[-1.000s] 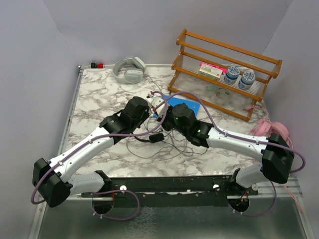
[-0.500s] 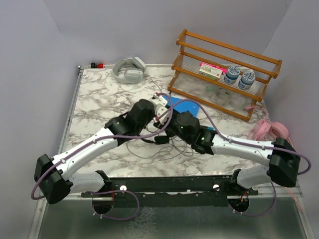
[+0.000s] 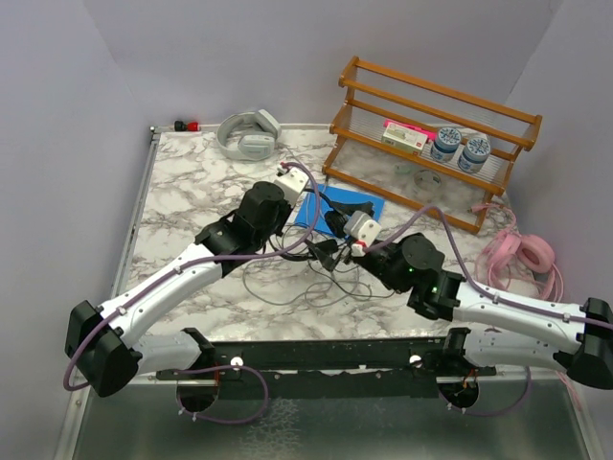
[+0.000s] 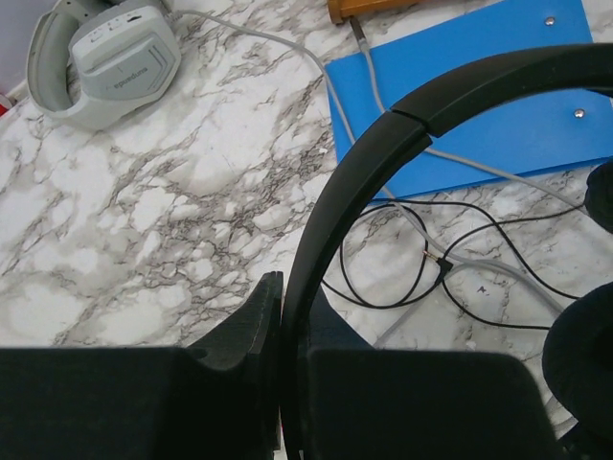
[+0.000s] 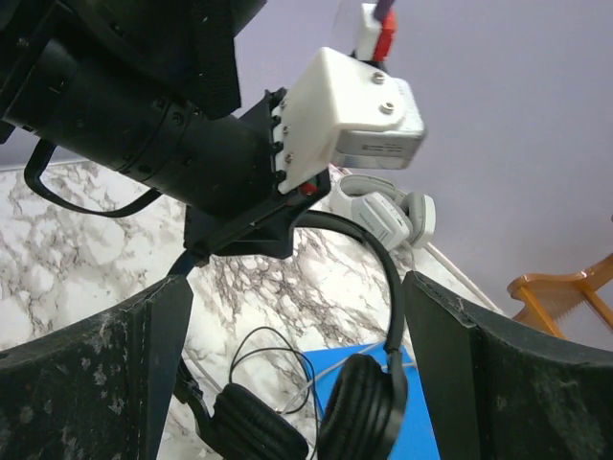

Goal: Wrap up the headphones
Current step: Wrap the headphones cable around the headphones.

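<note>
The small black headphones (image 5: 356,407) hang well above the marble table (image 3: 182,201), with my left gripper (image 4: 283,287) shut on their headband (image 4: 383,144). Both ear cups dangle below, and their thin black cable (image 4: 412,287) lies looped on the table. My right gripper (image 5: 295,287) is open, its fingers standing either side of the ear cups without touching them. In the top view the left gripper (image 3: 305,226) and right gripper (image 3: 335,249) meet at mid-table. The grey-white headphones (image 3: 247,134) lie at the back left. The pink headphones (image 3: 522,251) lie at the right edge.
A blue mat (image 3: 347,203) lies under the black headphones. A wooden rack (image 3: 431,134) with jars and a box stands at the back right. A grey cable (image 4: 287,43) runs from the grey-white headphones across the mat.
My right gripper has opened and drawn back toward the near right. The left gripper still holds the headband, now a little farther back.
</note>
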Controlling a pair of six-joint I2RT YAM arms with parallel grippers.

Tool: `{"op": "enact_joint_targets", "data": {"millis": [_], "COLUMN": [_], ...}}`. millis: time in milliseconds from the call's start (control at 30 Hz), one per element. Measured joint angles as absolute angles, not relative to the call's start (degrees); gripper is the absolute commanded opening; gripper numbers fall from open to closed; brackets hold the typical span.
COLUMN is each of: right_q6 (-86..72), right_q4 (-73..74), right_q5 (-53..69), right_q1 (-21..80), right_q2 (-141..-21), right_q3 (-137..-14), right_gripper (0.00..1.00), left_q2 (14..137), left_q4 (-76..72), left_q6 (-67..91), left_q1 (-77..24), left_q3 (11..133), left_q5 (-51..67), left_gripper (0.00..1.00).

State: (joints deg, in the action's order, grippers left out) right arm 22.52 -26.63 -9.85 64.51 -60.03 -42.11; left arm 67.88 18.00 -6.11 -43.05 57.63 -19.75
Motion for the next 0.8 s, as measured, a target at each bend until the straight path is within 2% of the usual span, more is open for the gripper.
{"op": "enact_joint_targets", "data": {"millis": [233,400,567,800], "right_q6": [17.80,8.95,-2.83,-12.36], "right_q4": [-27.79,-28.53,-32.47,-42.65], "right_q5": [-9.13,-5.10,2.92,8.47], "right_q1": [60.73,49.50,38.17,35.88], "right_q2": [-53.95,-51.99,-52.23,-58.30], "right_q3": [-37.78,-34.52,-27.68,-19.31], "right_gripper": [0.97,0.97,0.94,0.90], "left_q2": [67.85,68.12,70.48,71.00], "left_q4": [19.92,23.75,29.85,36.51], "left_q6": [-1.96,3.57,9.67,15.57], "left_q1": [-40.49,-38.09,-36.03,-32.82], "left_q3": [57.63,58.63,63.81,68.47], "left_q5": [-19.62,-21.08,-24.14,-24.91], "left_gripper": [0.00,0.00,0.00,0.00]}}
